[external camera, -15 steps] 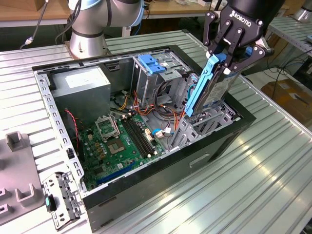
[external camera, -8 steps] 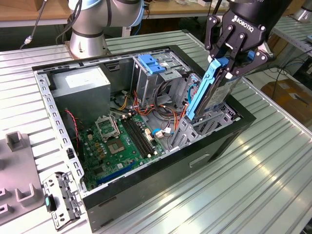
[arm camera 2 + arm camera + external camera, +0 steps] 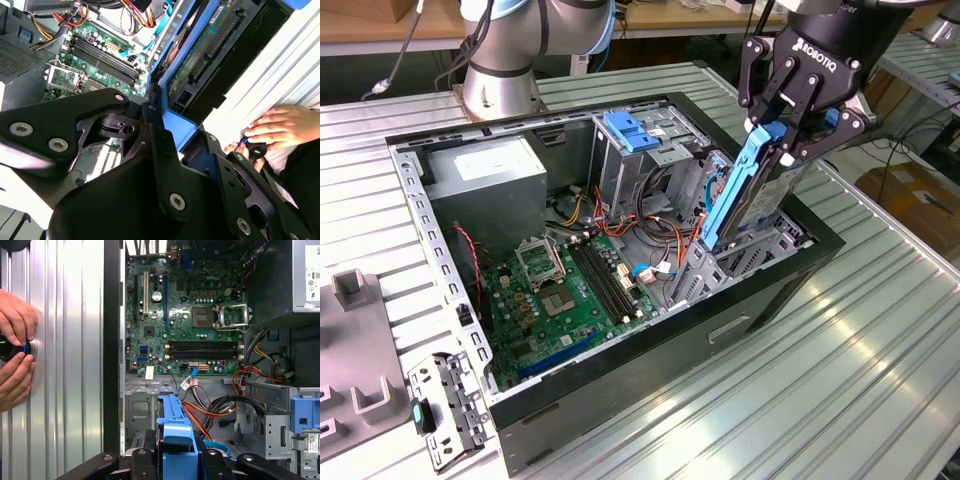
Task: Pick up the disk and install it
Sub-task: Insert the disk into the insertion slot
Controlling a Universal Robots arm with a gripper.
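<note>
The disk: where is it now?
At the exterior view's right, the disk stands on edge in the gripper, its lower end at the metal bay of the case.

Disk (image 3: 745,185), blue side rail, standing on edge, slightly tilted

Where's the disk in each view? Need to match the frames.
Exterior view: disk on edge in the end effector, over the drive cage, toward the exterior view's right.
Second wrist view: disk's green-board face, just beyond the end effector.
First wrist view: disk's blue edge, held close to the camera.
Shared landmark: motherboard.
</note>
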